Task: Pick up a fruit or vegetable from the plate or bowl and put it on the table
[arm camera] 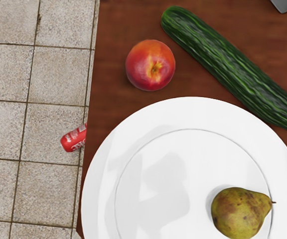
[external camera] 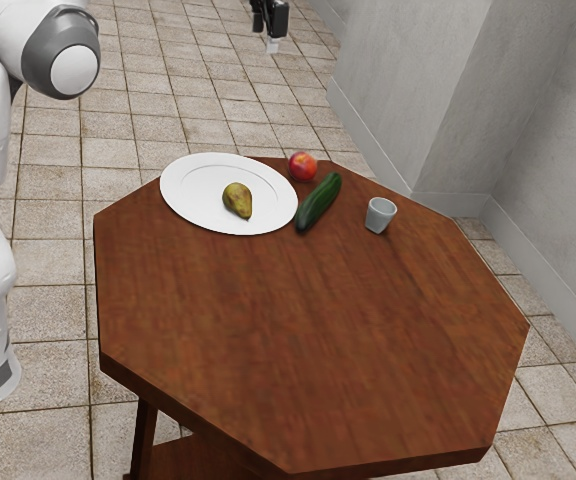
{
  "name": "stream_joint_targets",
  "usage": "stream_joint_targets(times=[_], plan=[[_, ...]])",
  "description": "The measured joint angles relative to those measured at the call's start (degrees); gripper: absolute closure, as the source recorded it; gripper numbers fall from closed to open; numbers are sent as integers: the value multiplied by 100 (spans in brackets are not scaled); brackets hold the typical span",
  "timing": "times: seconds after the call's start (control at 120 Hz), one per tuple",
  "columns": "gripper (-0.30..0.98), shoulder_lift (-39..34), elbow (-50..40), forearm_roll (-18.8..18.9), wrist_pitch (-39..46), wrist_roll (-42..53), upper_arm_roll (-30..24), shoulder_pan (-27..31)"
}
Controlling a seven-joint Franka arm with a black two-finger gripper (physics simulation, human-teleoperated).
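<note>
- While a white plate [external camera: 180, 180] serves as centerpiece on a wooden table [external camera: 313, 330], a single pear [external camera: 237, 200] rests on it, lying on its side off the plate's center, its stem reaching the inner ring.
- The black gripper [external camera: 272, 42] hangs raised, well above the level of the plate; whether it is released or clenched cannot be told from these views.
- A red-and-yellow peach [arm camera: 150, 65] sits on the tabletop near the plate, apart from its rim.
- A dark green cucumber [external camera: 319, 202] lies on the wood, one stretch of it just beside the plate's rim.
- A small gray cup [external camera: 379, 217] stands upright past the cucumber from the plate, its mouth facing up; its contents, if any, cannot be made out.
- A red can [arm camera: 73, 139], partly hidden by the table's edge, lies on the tiled floor [arm camera: 56, 74] below the level of the plate.
</note>
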Motion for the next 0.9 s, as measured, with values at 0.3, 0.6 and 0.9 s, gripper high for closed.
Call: stream_joint_targets(times=[0.3,0.6,0.9], plan=[[2,-18,34,-15,11,165,34,-14],[2,-699,34,-150,-865,382,-62,-654],[2,-3187,-2527,-84,-776,455,-2129,1243]])
